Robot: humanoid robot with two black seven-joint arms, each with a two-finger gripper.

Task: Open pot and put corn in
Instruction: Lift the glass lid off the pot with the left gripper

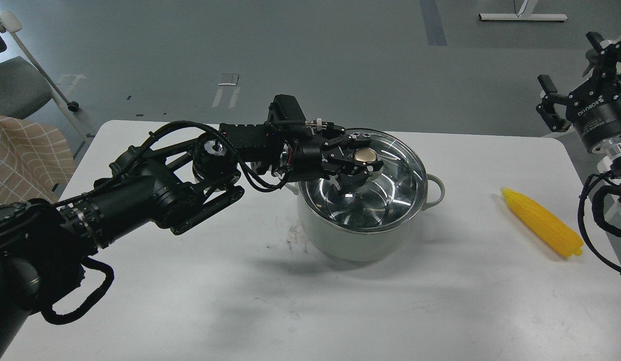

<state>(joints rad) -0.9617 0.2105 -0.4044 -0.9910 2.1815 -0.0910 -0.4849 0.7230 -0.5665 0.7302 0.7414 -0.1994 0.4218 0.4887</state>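
The pale grey-green pot (pixel 358 246) stands at the middle of the white table (pixel 240 301), with the glass lid (pixel 395 170) on it. My left gripper (pixel 363 159) reaches in from the left over the lid, and its fingers close around the gold knob (pixel 367 156). The lid looks seated on the rim. The yellow corn (pixel 541 221) lies on the table to the right of the pot, tapered end pointing away. My right gripper (pixel 545 103) hangs above the table's far right corner, open and empty, well apart from the corn.
A grey chair (pixel 14 85) and a checked cloth (pixel 24 155) stand off the table's left edge. A white stand foot (pixel 523 16) lies on the floor at the back. The corn lies close to the table's right edge.
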